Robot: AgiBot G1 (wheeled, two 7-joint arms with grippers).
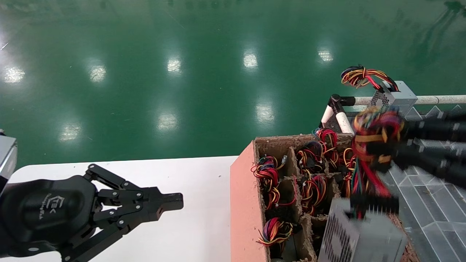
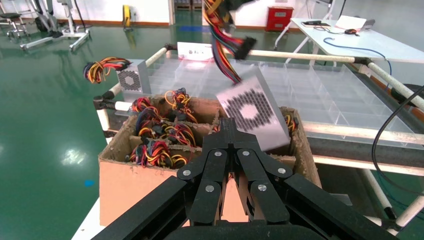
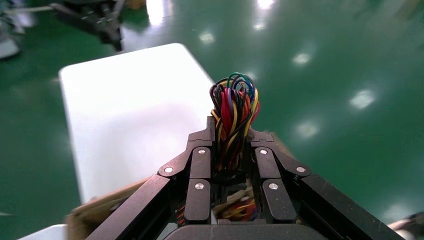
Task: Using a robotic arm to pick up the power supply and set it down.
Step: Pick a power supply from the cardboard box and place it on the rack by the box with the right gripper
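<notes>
The right black two-finger linkage gripper (image 3: 229, 142) has its jaws pinching the red, orange, yellow and black wire bundle (image 3: 234, 107) of the small grey sheet-metal power supply (image 1: 358, 236). That box hangs tilted from its wires above the near right corner of the brown cardboard divided crate (image 1: 247, 203), clear of the compartments. The crate stands at the right edge of the white bench (image 1: 182, 203). The left black linkage gripper (image 1: 171, 202) hovers over the bench's near left part, jaws pressed together, holding nothing. A second grey box (image 1: 395, 96) sits beyond the crate's far right corner.
</notes>
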